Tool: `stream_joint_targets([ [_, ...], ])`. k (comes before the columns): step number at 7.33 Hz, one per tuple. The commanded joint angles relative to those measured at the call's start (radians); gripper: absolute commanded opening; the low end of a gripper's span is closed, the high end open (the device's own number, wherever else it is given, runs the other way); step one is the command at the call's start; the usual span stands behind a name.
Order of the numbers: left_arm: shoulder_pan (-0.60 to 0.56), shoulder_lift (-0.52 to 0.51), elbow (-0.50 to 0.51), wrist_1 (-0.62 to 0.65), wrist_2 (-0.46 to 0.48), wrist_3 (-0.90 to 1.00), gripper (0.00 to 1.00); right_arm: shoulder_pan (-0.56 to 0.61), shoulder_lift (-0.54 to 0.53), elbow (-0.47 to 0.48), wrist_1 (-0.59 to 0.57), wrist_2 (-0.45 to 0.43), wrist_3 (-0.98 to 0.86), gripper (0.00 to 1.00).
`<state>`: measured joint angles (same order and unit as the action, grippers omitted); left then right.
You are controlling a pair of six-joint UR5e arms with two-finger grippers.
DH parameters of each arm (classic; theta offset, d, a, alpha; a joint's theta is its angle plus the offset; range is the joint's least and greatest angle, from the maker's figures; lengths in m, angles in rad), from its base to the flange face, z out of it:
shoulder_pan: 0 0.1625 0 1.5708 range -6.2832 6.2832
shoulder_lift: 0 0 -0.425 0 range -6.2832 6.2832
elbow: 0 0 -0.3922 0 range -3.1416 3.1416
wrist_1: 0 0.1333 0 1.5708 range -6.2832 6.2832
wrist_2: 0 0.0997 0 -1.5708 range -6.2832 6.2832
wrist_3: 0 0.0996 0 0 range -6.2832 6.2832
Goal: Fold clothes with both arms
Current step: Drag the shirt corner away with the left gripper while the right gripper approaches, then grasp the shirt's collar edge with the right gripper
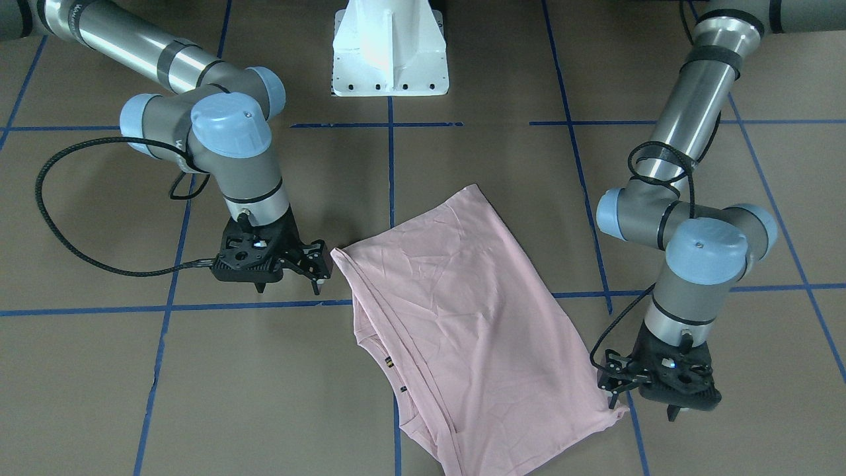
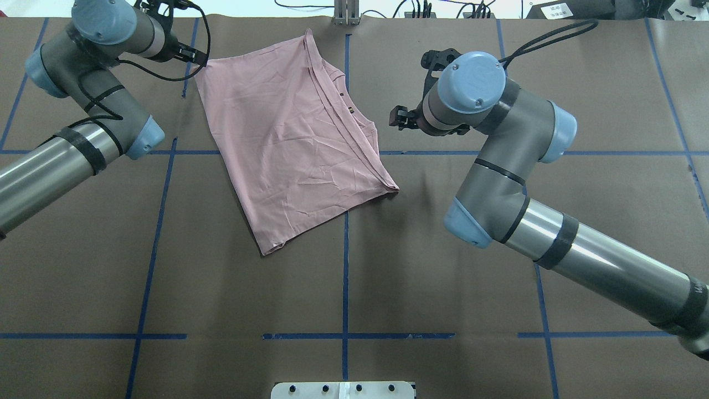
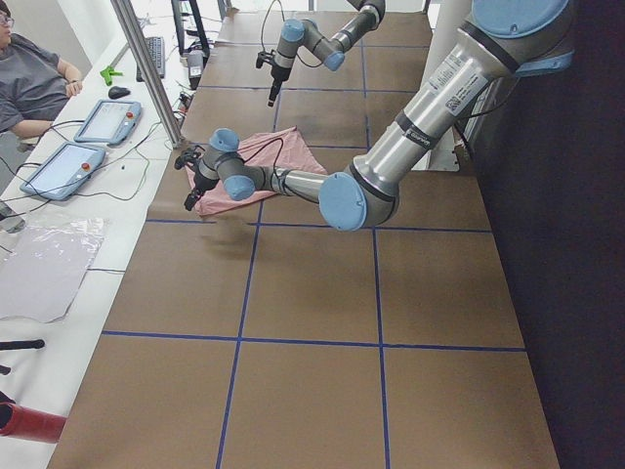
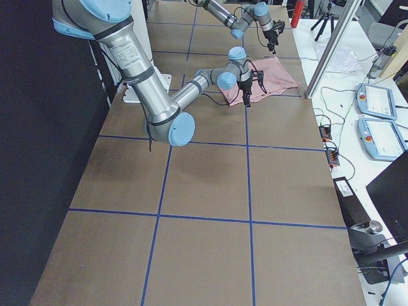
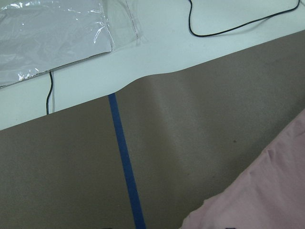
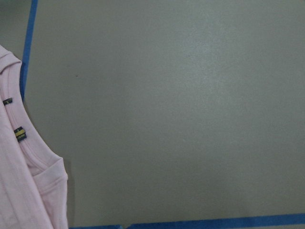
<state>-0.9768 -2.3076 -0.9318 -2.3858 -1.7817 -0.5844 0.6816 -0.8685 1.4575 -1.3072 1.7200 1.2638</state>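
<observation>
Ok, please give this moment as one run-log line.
T-shirt: folded, lying flat | left end effector: open, empty, by shirt corner | right end effector: open, empty, beside shirt edge

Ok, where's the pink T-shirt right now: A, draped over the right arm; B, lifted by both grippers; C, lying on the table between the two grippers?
C: the T-shirt lies spread on the table, with the right gripper and the left gripper open on either side, neither closed on cloth.
</observation>
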Motion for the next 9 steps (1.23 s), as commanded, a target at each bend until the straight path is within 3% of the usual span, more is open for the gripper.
stream_joint_targets([
  [1, -0.013, 0.032, -0.042, -0.007, -0.022, 0.012, 1.0, -0.063, 0.173, -0.188, 0.0, -0.078, 0.109, 0.72],
  [3, -0.011, 0.05, -0.07, -0.007, -0.022, 0.009, 1.0, -0.097, 0.2, -0.265, 0.063, -0.105, 0.124, 0.61],
  [4, -0.011, 0.05, -0.068, -0.007, -0.022, 0.009, 1.0, -0.105, 0.226, -0.32, 0.071, -0.112, 0.118, 0.6],
  [5, -0.01, 0.05, -0.07, -0.007, -0.022, -0.006, 1.0, -0.111, 0.223, -0.327, 0.069, -0.112, 0.103, 0.53],
  [9, -0.005, 0.05, -0.07, -0.009, -0.022, -0.018, 1.0, -0.108, 0.215, -0.325, 0.071, -0.112, 0.019, 0.48],
])
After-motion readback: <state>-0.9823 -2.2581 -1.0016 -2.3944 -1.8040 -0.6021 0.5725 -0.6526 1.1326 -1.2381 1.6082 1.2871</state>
